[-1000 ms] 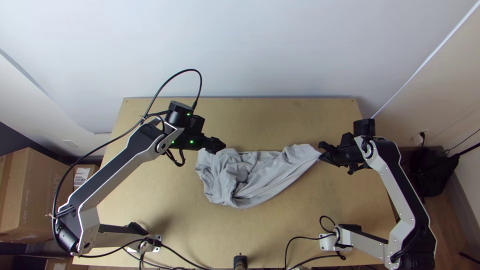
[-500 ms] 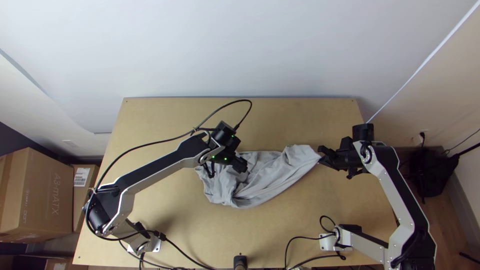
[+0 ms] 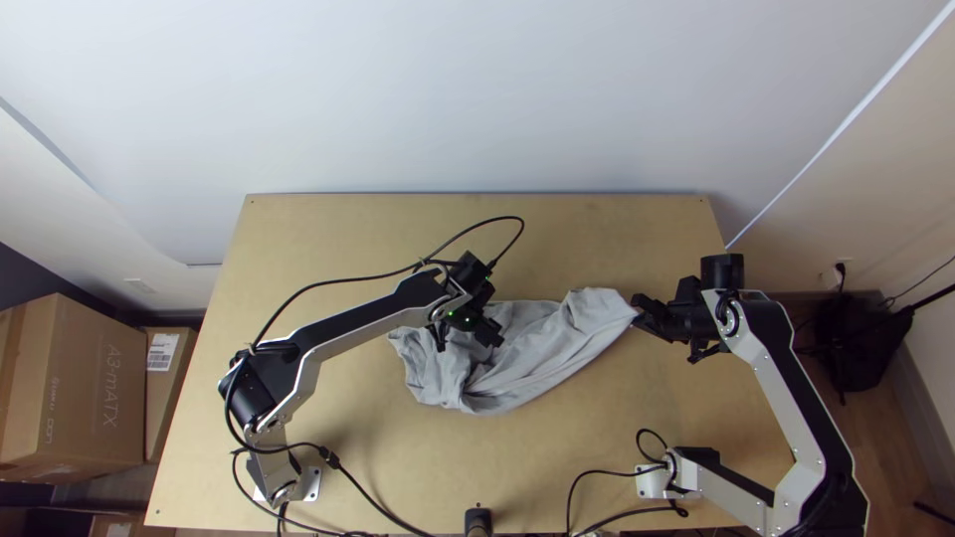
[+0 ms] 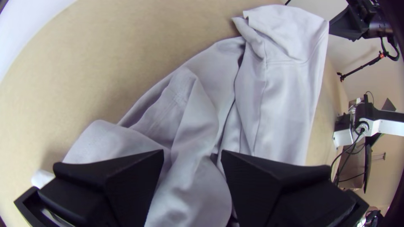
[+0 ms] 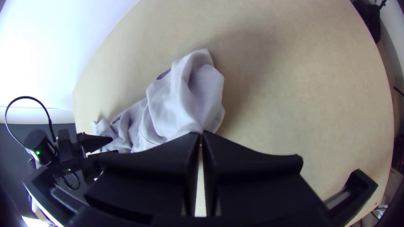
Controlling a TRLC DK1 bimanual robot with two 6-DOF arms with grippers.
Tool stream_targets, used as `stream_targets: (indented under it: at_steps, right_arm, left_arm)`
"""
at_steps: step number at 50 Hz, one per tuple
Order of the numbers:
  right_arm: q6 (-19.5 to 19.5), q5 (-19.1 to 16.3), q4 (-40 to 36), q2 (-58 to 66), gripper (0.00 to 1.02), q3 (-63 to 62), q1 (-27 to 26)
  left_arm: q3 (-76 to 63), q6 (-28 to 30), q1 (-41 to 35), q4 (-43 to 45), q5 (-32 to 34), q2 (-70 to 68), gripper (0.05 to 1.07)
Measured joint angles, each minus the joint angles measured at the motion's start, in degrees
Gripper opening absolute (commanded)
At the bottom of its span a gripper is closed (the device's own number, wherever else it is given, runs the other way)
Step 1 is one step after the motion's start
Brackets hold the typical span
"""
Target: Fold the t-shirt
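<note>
Left gripper [image 3: 493,336] — fingers spread, bunched grey t-shirt [image 3: 537,353] showing between them; right gripper [image 3: 638,306] — fingers clenched on t-shirt's end, folds stretching toward left fingers

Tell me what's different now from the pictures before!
The left pincer moved right and toward the table's near edge, from the t-shirt's left part to over its bunched middle. It is open. The right pincer shifted only a tiny bit toward that edge. It still grips the t-shirt's right end. The t-shirt stayed bunched in the same place.
</note>
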Motion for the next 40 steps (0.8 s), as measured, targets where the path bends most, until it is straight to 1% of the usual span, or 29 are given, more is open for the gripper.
stream_targets:
  at_steps: [2, 8, 11, 16, 21, 22, 31, 35, 40]
  right_arm:
    - [0.0, 0.02, 0.15, -0.13, 0.02, -0.17, -0.02]
    - [0.0, 0.0, 0.24, -0.22, 0.02, -0.28, -0.02]
    - [0.0, 0.0, 0.24, -0.22, 0.02, -0.28, -0.02]
    - [0.0, 0.0, 0.26, -0.22, 0.02, -0.28, -0.07]
    - [0.0, 0.0, 0.61, -0.33, 0.02, -0.28, -0.07]
    - [0.0, 0.0, 0.66, -0.33, 0.02, -0.28, -0.07]
    - [0.0, 0.0, 1.55, -0.37, 0.02, -0.28, -0.07]
    - [0.0, 0.0, 1.66, -0.37, 0.02, -0.28, -0.07]
    - [0.0, 0.0, 1.75, -0.37, 0.02, -0.28, -0.07]
  left_arm:
    - [0.07, 0.15, -0.13, 0.02, -0.02, 0.5, 0.56]
    - [0.07, 0.61, -0.44, 0.09, -1.42, 0.94, 0.22]
    - [0.07, 0.63, -0.42, 0.74, -2.45, 0.92, 0.13]
    - [-0.02, 0.57, 0.74, 0.9, -3.23, -0.35, 0.12]
    - [-1.05, -0.13, 4.83, 0.87, -3.21, -5.22, 0.12]
    - [-1.31, -0.37, 6.05, 0.9, -3.19, -6.6, 0.09]
    - [-4.81, -1.9, 21.2, 0.92, -2.6, -22.23, 0.08]
    - [-7.87, -2.08, 28.46, 0.87, -0.28, -29.07, 0.08]
    - [-13.22, -2.12, 35.67, -0.24, 2.58, -36.7, 0.08]
